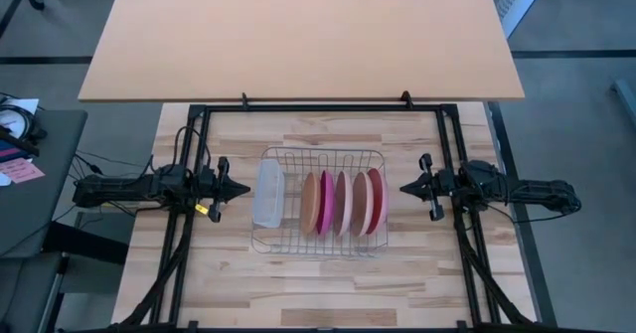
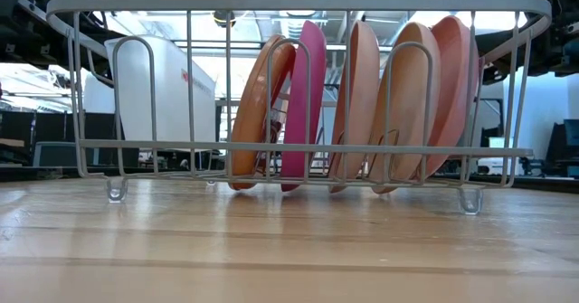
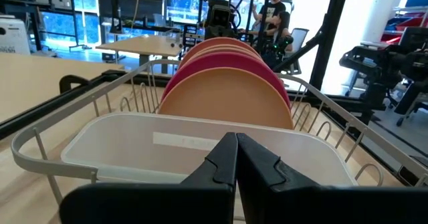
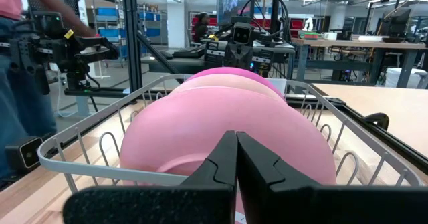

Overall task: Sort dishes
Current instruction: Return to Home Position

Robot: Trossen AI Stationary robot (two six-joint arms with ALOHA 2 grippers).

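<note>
Plastic plates (image 1: 343, 202) beside illegibly labelled tray (image 1: 267, 194)

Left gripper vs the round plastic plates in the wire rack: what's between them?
A translucent white rectangular tray, standing in the left end of the silver wire rack, beside the orange-tan plate. Shown in the high view.

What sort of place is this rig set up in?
Most likely a robotics lab or workshop, not a kitchen. The wire rack of plates sits on a wooden bench between the left gripper and right gripper; beyond it stand office desks and a person.
</note>
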